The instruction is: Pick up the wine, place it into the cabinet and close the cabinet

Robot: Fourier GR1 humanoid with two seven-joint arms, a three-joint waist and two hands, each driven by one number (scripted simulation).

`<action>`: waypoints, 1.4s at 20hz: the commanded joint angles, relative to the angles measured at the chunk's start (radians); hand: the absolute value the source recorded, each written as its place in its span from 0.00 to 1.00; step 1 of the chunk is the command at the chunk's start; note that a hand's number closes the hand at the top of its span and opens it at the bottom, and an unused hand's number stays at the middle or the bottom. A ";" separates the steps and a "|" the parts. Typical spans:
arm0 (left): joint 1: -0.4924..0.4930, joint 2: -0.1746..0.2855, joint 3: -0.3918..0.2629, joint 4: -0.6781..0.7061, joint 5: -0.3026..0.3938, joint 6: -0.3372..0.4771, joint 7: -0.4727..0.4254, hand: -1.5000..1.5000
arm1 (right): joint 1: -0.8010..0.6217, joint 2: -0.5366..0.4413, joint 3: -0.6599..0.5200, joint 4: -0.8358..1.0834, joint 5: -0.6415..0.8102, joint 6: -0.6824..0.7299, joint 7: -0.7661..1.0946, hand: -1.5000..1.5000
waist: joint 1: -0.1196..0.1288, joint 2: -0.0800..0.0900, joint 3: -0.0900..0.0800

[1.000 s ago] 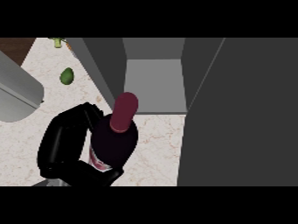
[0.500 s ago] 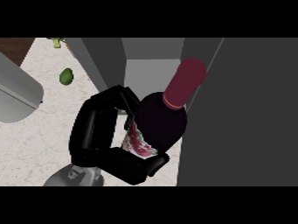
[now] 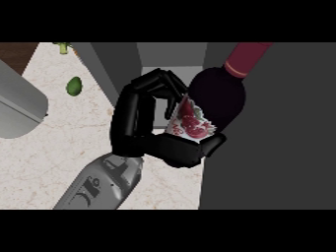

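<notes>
Dark glass wine bottle with a red foil neck and a white-and-red label (image 3: 218, 96) is off the counter, held by the black left hand (image 3: 135, 123). Fingers and thumb are curled round the bottle's body from the left and below. Bottle is tilted, neck pointing up and right, in front of the grey cabinet (image 3: 116, 64) and its open compartment (image 3: 172, 58). Neck tip runs out of the top of the view, so I can't tell if it has passed the opening's edge.

Step, as I read it: pick is done, this is the carry-in. Placing and closing the door are not yet done.

Next move needs:
- bottle forward into the opening
- stand it upright so the base lands flat inside
- release and back the hand out before going for the door

In the way: the dark grey panel (image 3: 286, 142) on the right, which I take for the open door, is just beside the bottle. The cabinet's side wall is near the knuckles on the left. Tight gap, either could get clipped.

Around:
- beige speckled stone counter (image 3: 32, 162)
- small green oval fruit (image 3: 74, 86) lying left of the cabinet, well apart from the hand
- big pale grey cylinder (image 3: 7, 106) at the left edge, probably an appliance or container

Right hand not visible.
</notes>
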 commanded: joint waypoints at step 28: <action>-0.014 0.000 -0.008 0.437 0.123 0.045 -0.399 1.00 | 0.055 -0.014 -0.061 -0.033 -0.127 0.039 -0.047 0.00 | 0.002 0.002 0.000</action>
